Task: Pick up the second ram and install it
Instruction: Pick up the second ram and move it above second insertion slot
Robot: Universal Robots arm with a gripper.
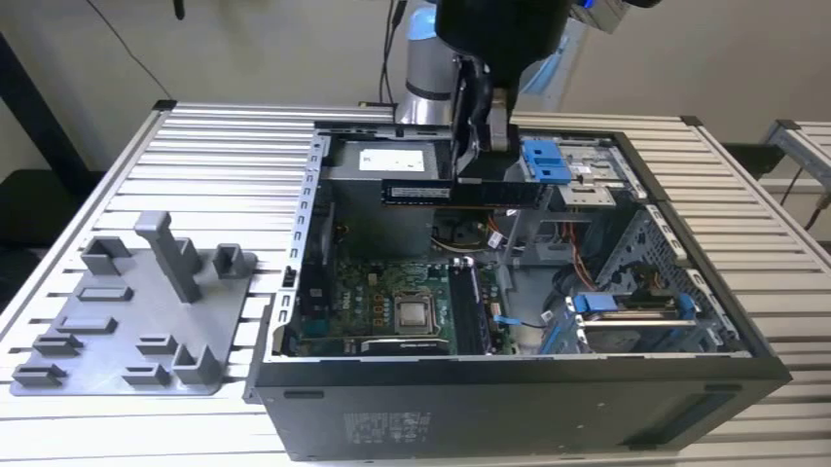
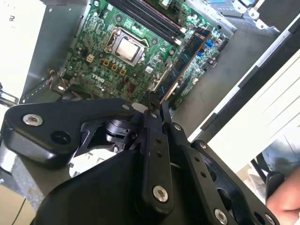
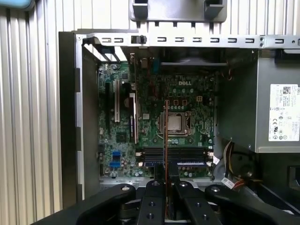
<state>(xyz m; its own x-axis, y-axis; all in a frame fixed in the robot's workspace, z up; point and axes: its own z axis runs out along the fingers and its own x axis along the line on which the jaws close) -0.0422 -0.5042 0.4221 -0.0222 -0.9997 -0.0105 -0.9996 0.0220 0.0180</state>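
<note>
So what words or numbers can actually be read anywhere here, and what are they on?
Long, flat dark memory board held in the robot's hand: white sticker, print too small to read.
Grey metal power-supply box: large white label, fine print unreadable.
Green motherboard: short white maker's logo; other markings too small.
Black metal computer case, outer wall: pale print, blurred.
</note>
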